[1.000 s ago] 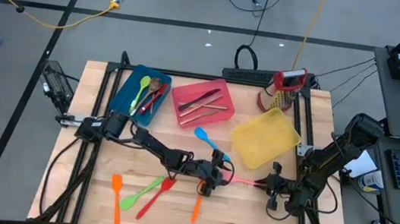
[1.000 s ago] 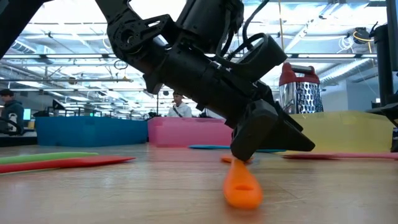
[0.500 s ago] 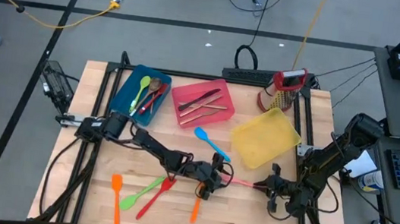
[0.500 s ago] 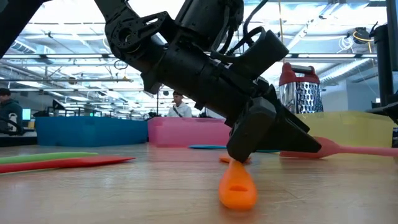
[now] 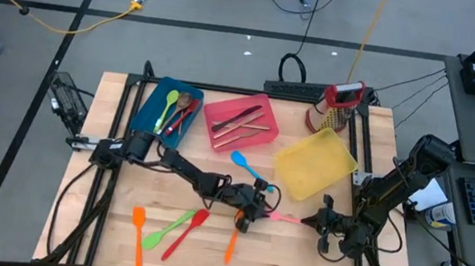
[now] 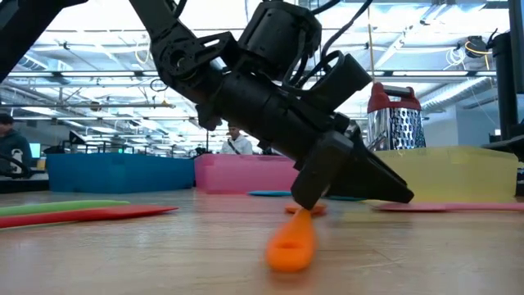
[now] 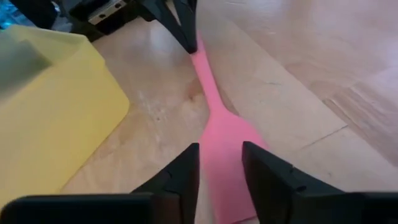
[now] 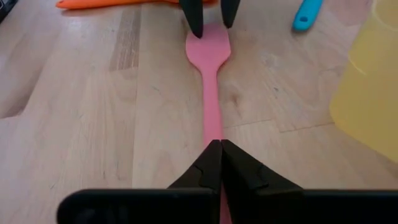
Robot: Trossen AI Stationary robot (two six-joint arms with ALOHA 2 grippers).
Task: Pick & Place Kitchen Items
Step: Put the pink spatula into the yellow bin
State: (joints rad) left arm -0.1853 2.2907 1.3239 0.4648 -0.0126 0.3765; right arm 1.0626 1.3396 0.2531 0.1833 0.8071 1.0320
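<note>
Left to right, seen from above. On the wooden table (image 5: 72,222), front left: orange spatula (image 5: 137,234), green spoon (image 5: 169,228), red spoon (image 5: 186,233), lying near one another, apart from both grippers. Further back on the left: blue bin (image 5: 149,95) holding several utensils, among them a light green spoon (image 5: 169,106).

Centre: left gripper (image 5: 253,209) reaching across from the left, low over the table. Fingers (image 7: 180,177) set either side of the broad blade of the pink spatula (image 7: 225,149); whether clamped on the blade or just beside it, cannot tell. Orange spoon (image 6: 292,238) lying on the table just below this gripper, its head end under the gripper body. Blue spatula (image 5: 243,165) lying behind the gripper, clear of it. Pink bin (image 5: 241,121) at the back centre with dark and copper cutlery inside.

Right of centre: pink spatula stretched flat between the two grippers, handle toward the right. Right gripper (image 8: 214,163) at the handle end, fingers clenched on the handle. Yellow bin (image 5: 315,163) just behind the spatula, tilted askew to the table edge. Box grater (image 5: 338,106) upright at the back right corner.
</note>
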